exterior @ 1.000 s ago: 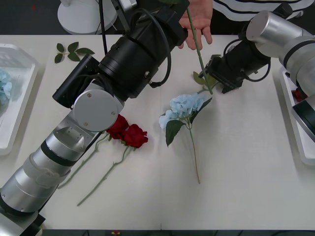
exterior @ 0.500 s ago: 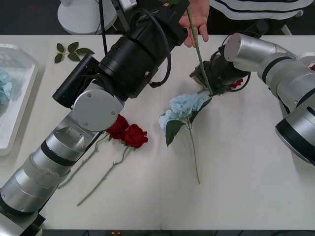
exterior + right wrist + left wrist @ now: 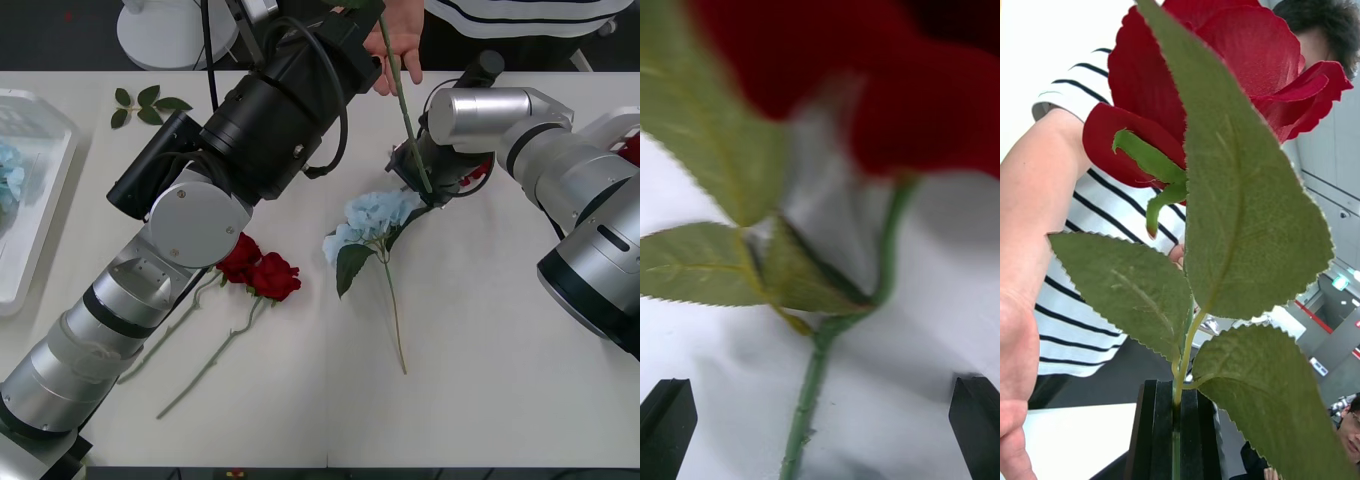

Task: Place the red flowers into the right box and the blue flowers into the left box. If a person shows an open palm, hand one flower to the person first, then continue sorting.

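Moved: right gripper (image 3: 425, 180) is now lying closer in over the white table (image 3: 500, 380), its silver forearm swung across toward the pale sky-blue hydrangea-like flower (image 3: 372, 218); a second ago it was reaching from farther back.
Held rose: deep-red artificial rose (image 3: 1217, 82) on a thin green stem is standing upright in the left gripper (image 3: 1171, 431), whose black fingers are pressed together on the stem below the serrated leaves.
Person: a bare hand (image 3: 398, 40) with a striped sleeve is held out open, palm showing, beyond the far edge of the table, above the blue flower.
Right gripper jaws: spread wide, gripping nothing, hovering over another red rose's stem (image 3: 809, 397) lying just beyond the blue flower.
Blue flower: lying mid-table, stem pointing toward the robot.
Other roses: two red blooms (image 3: 260, 270) are lying to the left of the blue flower, under the left arm.
Left box: white plastic tray (image 3: 40, 215) is sitting far left of the blue flower, holding a second blue cluster (image 3: 8, 175).
Leaf sprig: green leaves (image 3: 145, 103) are lying by the table's far edge.
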Tool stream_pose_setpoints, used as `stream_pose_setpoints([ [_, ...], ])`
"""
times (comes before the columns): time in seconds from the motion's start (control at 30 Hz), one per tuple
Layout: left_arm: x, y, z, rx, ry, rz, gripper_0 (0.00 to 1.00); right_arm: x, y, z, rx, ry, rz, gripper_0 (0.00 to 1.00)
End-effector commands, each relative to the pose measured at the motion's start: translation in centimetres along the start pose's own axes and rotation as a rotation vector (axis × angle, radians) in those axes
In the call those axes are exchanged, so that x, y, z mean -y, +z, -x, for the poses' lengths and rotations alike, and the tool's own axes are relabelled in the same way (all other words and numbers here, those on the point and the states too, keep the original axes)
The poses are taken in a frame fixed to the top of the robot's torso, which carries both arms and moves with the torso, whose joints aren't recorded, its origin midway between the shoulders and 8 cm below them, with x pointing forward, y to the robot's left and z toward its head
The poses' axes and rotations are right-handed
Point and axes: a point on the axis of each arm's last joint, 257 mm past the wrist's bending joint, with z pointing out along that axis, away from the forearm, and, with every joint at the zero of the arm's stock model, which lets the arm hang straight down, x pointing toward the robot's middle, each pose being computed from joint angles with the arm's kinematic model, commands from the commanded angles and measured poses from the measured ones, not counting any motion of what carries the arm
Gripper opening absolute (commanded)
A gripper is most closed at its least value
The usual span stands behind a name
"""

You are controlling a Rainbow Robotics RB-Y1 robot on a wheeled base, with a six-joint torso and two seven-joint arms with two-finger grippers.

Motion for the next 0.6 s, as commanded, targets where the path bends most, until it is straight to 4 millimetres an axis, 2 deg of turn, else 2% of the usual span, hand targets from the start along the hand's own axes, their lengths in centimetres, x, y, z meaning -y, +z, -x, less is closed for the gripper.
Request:
stream_pose_setpoints([
  [0.03, 2.3, 0.2, 0.8, 0.033, -0.092, -0.038, 0.0, -1.6, -0.1, -1.8, 0.002, 0.024, -0.014, 1.0],
  [0.27, 2.3, 0.2, 0.8, 0.033, -0.092, -0.038, 0.0, -1.1, 0.6, -2.8, 0.025, 0.036, -0.049, 1.0],
  [0.6, 2.3, 0.2, 0.8, 0.033, -0.092, -0.038, 0.0, 1.3, 2.0, -3.2, 0.068, -0.027, -0.123, 1.0],
])
